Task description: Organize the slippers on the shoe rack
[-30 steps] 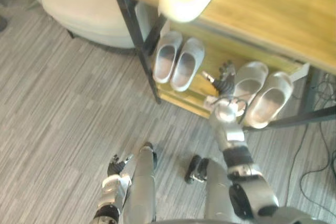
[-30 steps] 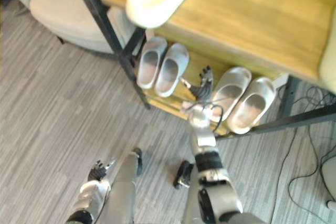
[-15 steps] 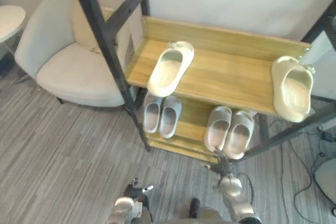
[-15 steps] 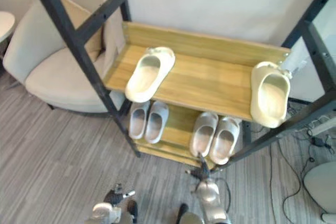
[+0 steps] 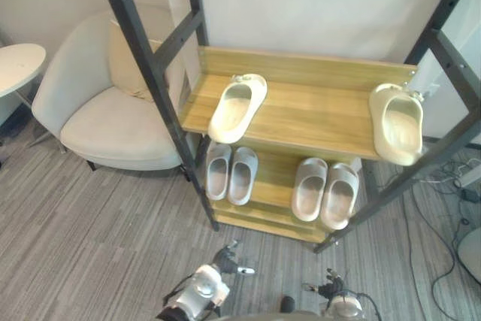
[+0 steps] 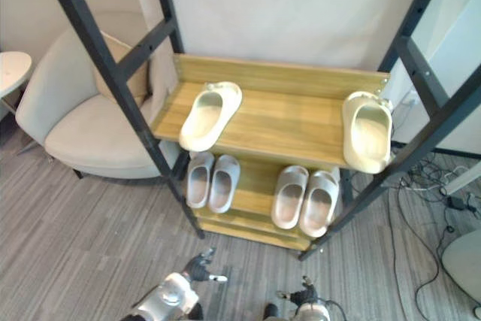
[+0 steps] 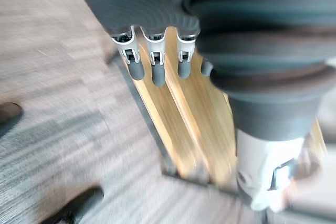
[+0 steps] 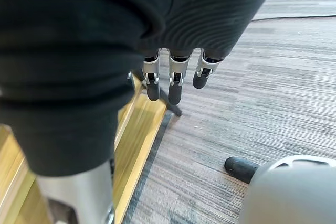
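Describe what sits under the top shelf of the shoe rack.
On the lower shelf stand a left pair of grey slippers and a right pair, each side by side. The top shelf covers the lower shelf's back.

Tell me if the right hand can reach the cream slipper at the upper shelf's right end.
Probably yes: the right hand hangs open and empty below, and the cream slipper lies uncovered at the wooden shelf's front edge. The slanted black frame bar beside it may crowd the approach.
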Robot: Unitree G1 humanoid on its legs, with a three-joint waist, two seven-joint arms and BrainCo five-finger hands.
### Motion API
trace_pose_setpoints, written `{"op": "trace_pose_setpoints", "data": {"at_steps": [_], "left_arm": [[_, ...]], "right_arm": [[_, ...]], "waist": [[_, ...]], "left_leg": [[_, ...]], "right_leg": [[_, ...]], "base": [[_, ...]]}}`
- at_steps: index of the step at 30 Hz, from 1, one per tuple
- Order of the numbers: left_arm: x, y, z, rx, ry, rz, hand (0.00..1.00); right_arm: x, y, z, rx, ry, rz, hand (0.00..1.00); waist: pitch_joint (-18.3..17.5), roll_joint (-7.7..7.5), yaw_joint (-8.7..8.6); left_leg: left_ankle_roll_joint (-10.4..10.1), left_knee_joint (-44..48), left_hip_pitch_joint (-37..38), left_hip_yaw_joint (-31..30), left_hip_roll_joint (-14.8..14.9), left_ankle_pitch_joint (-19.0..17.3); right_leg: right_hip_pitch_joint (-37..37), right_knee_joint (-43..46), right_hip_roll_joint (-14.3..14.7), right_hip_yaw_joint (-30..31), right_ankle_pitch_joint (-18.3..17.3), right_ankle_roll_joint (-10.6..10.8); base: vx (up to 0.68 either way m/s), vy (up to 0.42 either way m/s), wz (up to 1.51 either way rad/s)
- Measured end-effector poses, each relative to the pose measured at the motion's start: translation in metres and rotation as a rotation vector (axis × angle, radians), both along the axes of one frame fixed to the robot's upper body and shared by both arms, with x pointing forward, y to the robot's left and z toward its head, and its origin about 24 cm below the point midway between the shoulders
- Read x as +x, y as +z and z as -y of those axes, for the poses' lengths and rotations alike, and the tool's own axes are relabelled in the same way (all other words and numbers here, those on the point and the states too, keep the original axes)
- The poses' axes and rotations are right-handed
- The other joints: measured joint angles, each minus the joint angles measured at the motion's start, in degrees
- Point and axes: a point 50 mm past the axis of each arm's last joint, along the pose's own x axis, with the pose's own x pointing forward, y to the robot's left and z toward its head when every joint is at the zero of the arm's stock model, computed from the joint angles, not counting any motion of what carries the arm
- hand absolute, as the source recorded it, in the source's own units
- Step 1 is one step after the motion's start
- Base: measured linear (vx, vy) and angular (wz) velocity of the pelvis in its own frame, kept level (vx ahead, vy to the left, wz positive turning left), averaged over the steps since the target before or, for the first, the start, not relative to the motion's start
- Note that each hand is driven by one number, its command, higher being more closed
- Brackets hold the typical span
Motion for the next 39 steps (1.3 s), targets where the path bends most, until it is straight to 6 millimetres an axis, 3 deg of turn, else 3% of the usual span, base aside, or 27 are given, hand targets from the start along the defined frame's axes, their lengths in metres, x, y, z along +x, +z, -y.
{"op": "trace_pose_setpoints", "data": {"at_steps": [6,8,13,18,23,30,39], "left_arm": [[0.019,0.058,0.052,-0.223,-0.179,0.253,0.0],[0.023,0.093,0.072,-0.401,-0.196,0.35,0.0],[0.046,0.153,0.084,-0.59,-0.192,0.537,0.0],[0.081,0.22,0.065,-0.691,-0.091,0.806,0.0],[0.108,0.262,0.04,-0.672,-0.004,1.01,0.0],[0.128,0.284,0.009,-0.575,0.076,1.145,0.0],[0.179,0.302,-0.059,-0.276,0.246,1.204,0.0]], "right_arm": [[-0.008,-0.001,0.008,-0.026,-0.069,-0.007,0.0],[-0.011,-0.001,0.009,-0.03,-0.075,-0.016,0.0],[-0.014,-0.002,0.011,-0.035,-0.075,-0.028,0.0],[-0.013,-0.002,0.009,-0.036,-0.06,-0.027,0.0],[-0.011,-0.001,0.01,-0.042,-0.041,-0.024,0.0],[-0.013,0.0,0.019,-0.062,-0.042,-0.029,0.0],[-0.011,0.0,0.02,-0.054,-0.052,-0.024,0.0]], "waist": [[-0.59,0.15,-0.22],[-1.18,0.47,-0.22],[-2.1,1.08,-0.32],[-2.16,1.08,-0.55],[-2.16,1.05,-1.35],[-2.17,1.08,-2.05],[-2.02,1.5,-2.88]], "left_leg": [[0.04,-1.16,0.8,-0.28,-0.53,-0.04],[0.06,-1.93,1.32,-0.38,-0.71,0.01],[0.33,-2.26,1.72,-0.47,-0.86,0.48],[0.44,-2.71,2.72,-0.43,-0.87,0.4],[0.54,-2.71,2.72,-0.37,-0.95,0.31],[0.46,-2.62,1.97,0.73,-0.93,0.1],[0.47,-2.43,0.43,0.79,-0.98,0.11]], "right_leg": [[0.4,-1.03,-0.13,0.59,0.48,-0.04],[0.6,-1.45,-0.11,0.69,0.5,0.01],[1.32,-2.23,-0.01,0.74,1.16,0.07],[2.59,-2.84,0.14,0.74,1.29,-0.04],[2.12,-2.83,0.03,0.8,1.3,-0.03],[0.69,-3.11,0.01,1.75,1.58,-0.12],[-0.84,-3.17,0.03,1.77,1.91,-0.11]], "base": [[-0.03,0.011,-0.05],[0.05,0.001,-0.03],[0.09,-0.004,0.0],[0.07,-0.008,-0.04],[-0.02,0.0,-0.01],[-0.03,-0.004,-0.1],[0.01,-0.003,0.0]]}}
